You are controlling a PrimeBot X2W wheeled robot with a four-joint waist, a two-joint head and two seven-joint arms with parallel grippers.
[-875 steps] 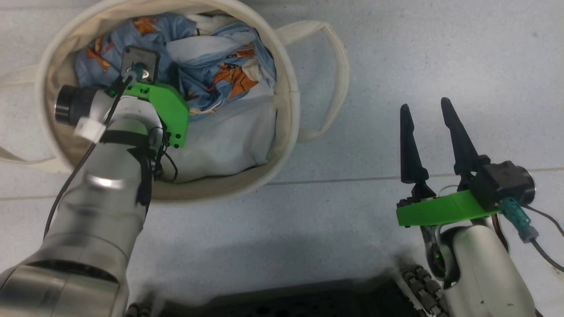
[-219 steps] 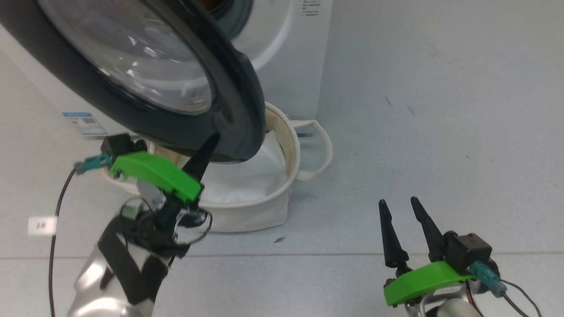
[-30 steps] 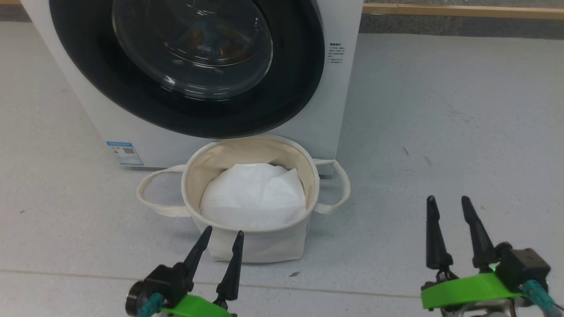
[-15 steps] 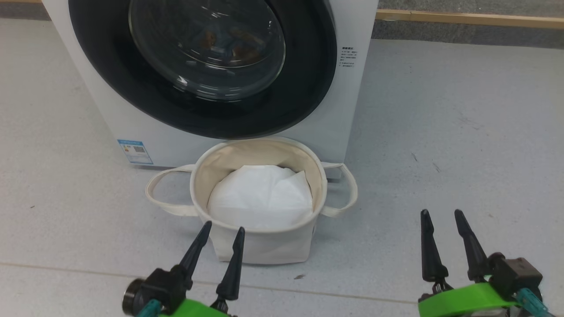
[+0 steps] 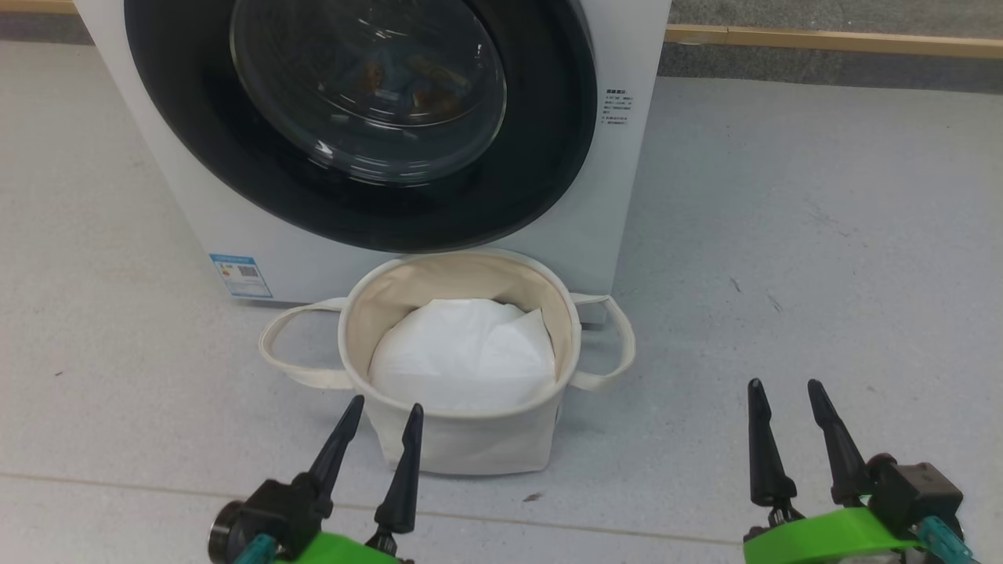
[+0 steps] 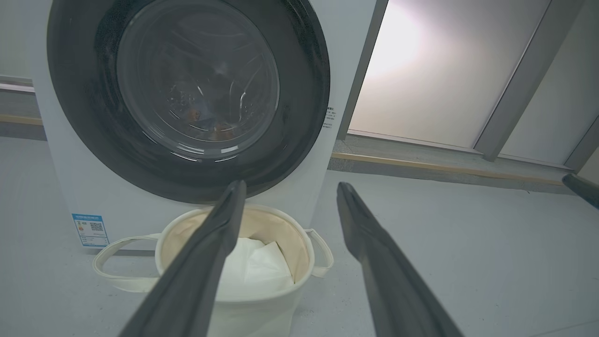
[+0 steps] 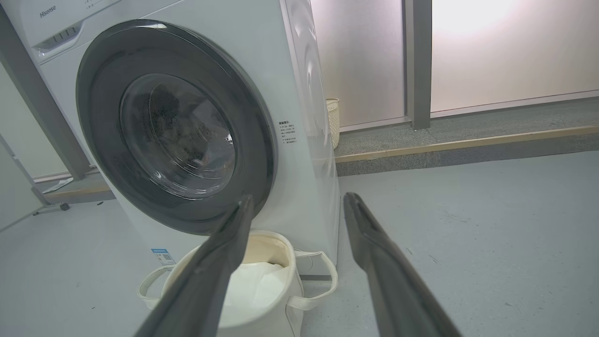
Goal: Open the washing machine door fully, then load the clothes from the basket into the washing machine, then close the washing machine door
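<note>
Washing machine door (image 5: 360,117) closed, glass facing robot; basket (image 5: 462,448) upright, handles left-right.

White machine (image 5: 623,196), blk door (image 5: 541,157), cream basket (image 5: 470,448), clothes (image 5: 427,95) poss. orange.

Gone from basket (image 5: 462,446): clothes (image 5: 400,78), now behind closed washing machine door (image 5: 548,141); left claw (image 5: 385,404) withdrawn, empty.

Left hand (image 5: 388,403), right hand (image 5: 784,383): fingers parted, pointing forward; wrists seemingly level.
</note>
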